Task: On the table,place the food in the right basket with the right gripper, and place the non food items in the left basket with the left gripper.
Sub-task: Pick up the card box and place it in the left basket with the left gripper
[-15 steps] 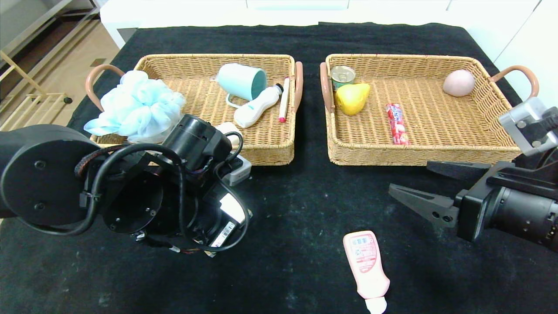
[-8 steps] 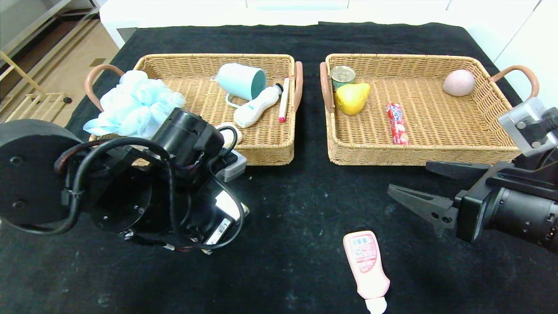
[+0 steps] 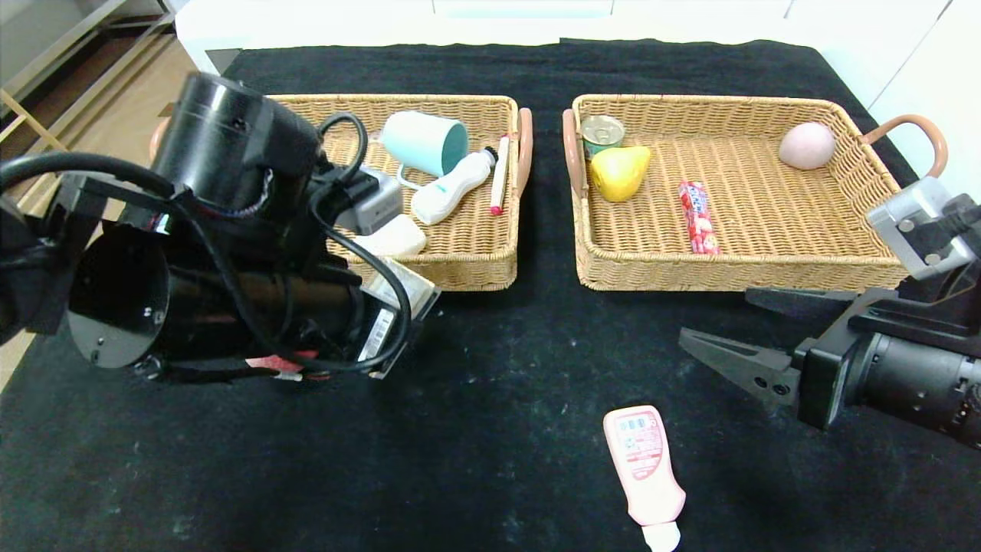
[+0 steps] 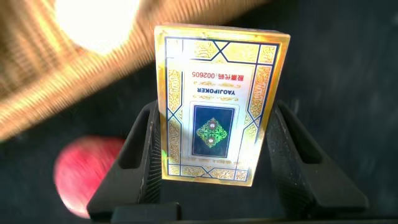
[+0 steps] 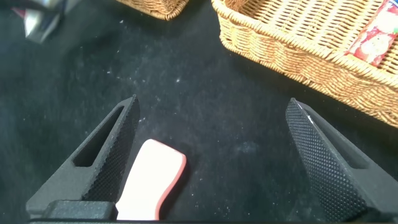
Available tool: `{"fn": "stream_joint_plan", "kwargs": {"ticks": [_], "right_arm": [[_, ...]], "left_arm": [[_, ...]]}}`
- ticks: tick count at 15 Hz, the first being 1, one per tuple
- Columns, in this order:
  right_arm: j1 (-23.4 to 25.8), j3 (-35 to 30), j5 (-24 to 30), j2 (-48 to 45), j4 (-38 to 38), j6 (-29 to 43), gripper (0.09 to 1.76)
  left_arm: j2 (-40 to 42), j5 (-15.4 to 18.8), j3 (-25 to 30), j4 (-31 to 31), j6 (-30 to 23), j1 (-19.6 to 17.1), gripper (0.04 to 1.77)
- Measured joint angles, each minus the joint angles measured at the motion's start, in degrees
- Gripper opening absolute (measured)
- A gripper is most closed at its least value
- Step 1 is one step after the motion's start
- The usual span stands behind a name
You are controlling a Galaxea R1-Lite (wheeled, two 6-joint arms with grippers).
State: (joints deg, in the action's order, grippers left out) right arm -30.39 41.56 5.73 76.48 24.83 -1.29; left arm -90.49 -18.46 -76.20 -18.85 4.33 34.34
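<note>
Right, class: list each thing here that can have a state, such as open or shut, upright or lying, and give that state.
left tool: shut on card box
right tool: open, empty
pink bottle: lying flat on table, cap on
teal cup: on its side in left basket
tin can: upright in right basket
pear: lying in right basket

Woven wicker left basket (image 3: 467,261), matt black cloth table (image 3: 498,429), glossy plastic pink bottle (image 3: 644,468).
</note>
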Motion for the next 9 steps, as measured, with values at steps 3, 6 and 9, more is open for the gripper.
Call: {"fn": "stream_joint_plan", "kwargs": {"ticks": [3,6,9], "right_arm": [[0.0,0.0,0.0,0.0,0.0,0.0,1.71],[0.0,0.0,0.0,0.0,0.1,0.0,1.71],[0.1,0.1,0.0,-0.2,0.2,0.0,1.71]], "left_arm": [[-0.9,-0.1,-4.3,3.0,-1.0,-0.7,1.03],[-2.8,-0.1,-10.2,4.0,-1.5,-1.4,1.03],[-5.5,-0.3,-16.2,4.1,-2.7,-1.7,1.02]]}}
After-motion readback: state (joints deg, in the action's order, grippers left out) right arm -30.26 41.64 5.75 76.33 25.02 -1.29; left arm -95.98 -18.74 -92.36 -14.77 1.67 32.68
